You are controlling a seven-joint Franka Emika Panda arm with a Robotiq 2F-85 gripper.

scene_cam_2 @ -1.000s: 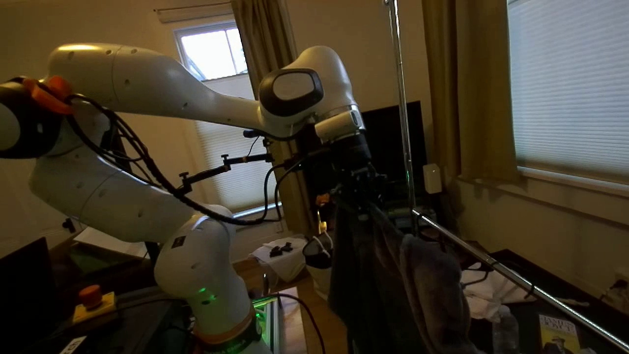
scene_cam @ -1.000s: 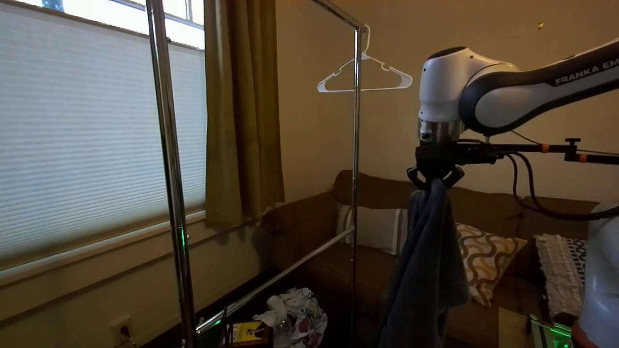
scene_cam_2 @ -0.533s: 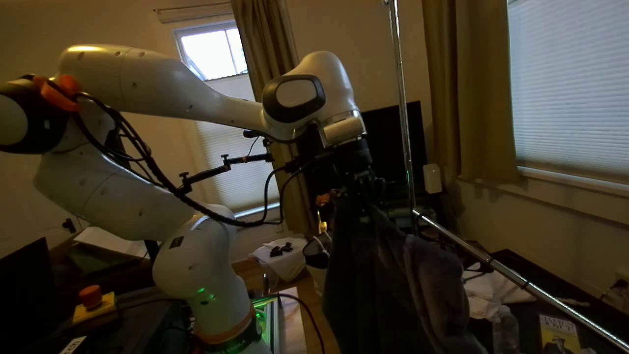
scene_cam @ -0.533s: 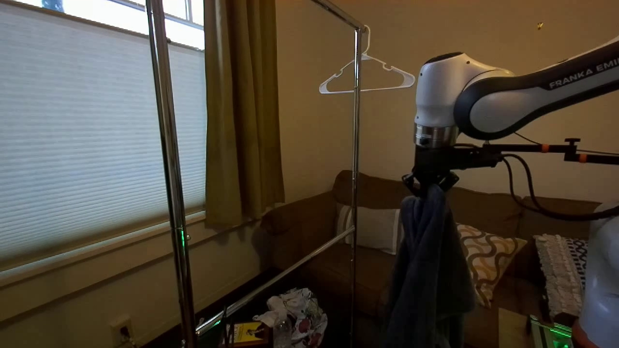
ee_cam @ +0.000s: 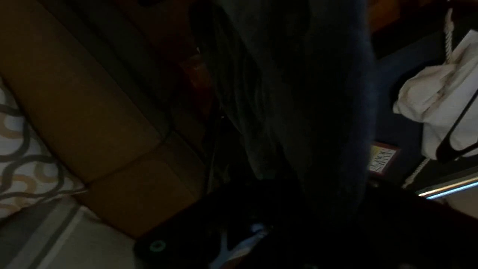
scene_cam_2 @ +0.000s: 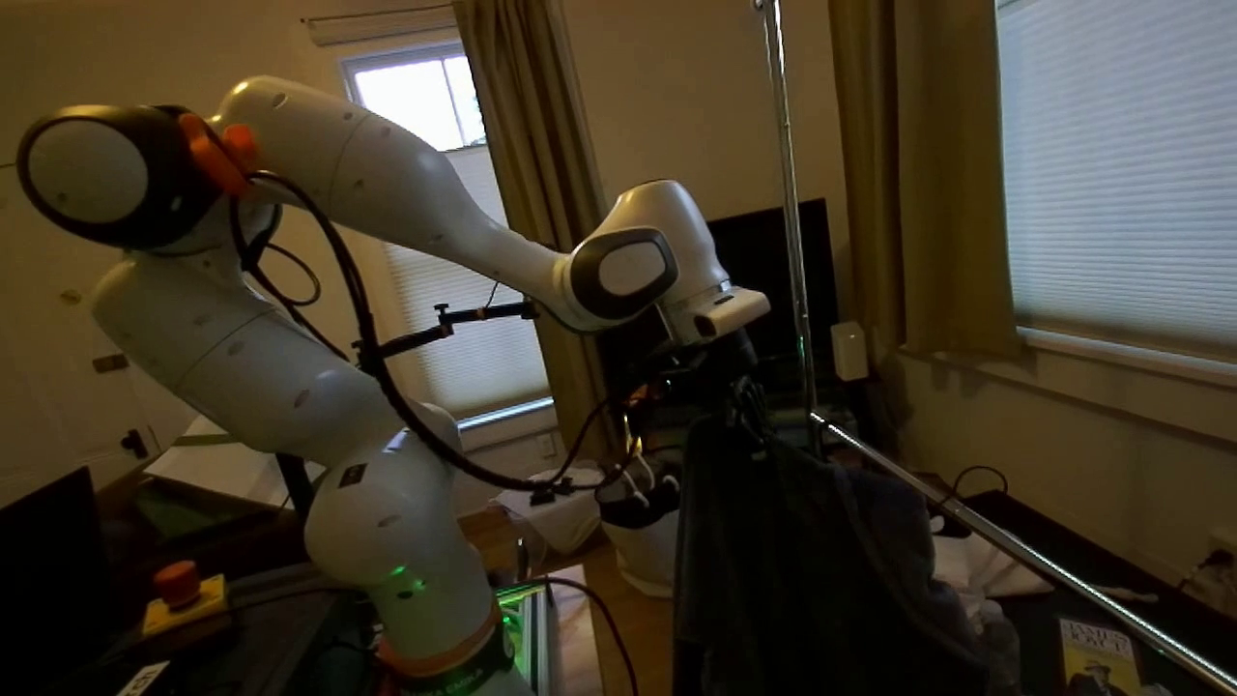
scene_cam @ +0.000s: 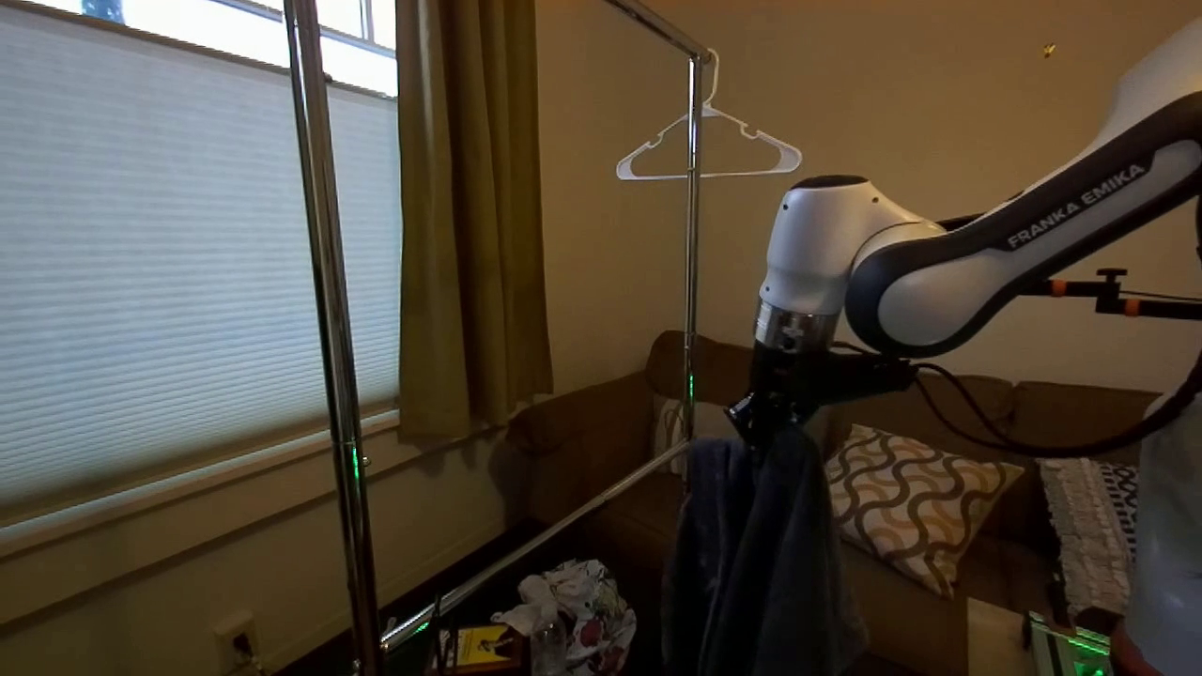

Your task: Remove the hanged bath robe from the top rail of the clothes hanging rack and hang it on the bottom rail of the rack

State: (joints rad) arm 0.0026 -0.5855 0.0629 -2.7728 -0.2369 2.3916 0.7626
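bath robe (scene_cam: 761, 563) held clamped in gripper (scene_cam: 772, 434), just lowered toward 7-8 o'clock in an exterior view, nearer bottom rail (scene_cam: 537, 545); draping judged next, contact unclear

The dark blue robe (scene_cam: 756, 554) hangs from the gripper (scene_cam: 765, 437).

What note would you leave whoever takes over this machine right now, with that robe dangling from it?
Tool: closed on the top of the bath robe, which hangs below it.
Robe's place: near the bottom rail; whether they touch, I can't tell.
Done: it is off the top rail, where a white hanger hangs at the end.
Left: hang it on the bottom rail, then let go. No hanger can be made out in the robe, so it may need draping.
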